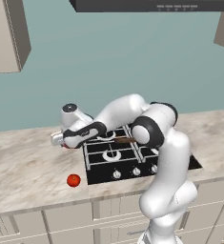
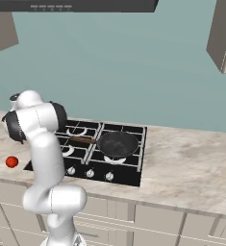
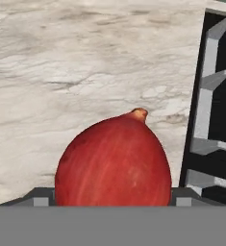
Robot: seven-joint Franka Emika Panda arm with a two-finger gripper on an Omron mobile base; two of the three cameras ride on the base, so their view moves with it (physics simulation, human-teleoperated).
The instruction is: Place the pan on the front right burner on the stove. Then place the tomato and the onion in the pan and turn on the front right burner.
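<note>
Quick count of what's out here: one stove [image 2: 126,166] with four burners and four little silver knobs along its front edge, and one pan [image 2: 118,144] with a wooden handle sitting on the front right burner [image 2: 115,157]. Produce-wise there's one tomato [image 1: 73,180] on the counter [image 2: 191,168] left of the stove, plus one red onion [image 3: 113,161] close up in the hand view. Also one white arm with one claw [image 1: 57,138], and one range hood [image 1: 151,5] overhead.

Pan [image 2: 118,144] on front right burner (tomato [image 1: 73,180] on counter [image 1: 27,167], left of stove [image 1: 108,164])
</note>
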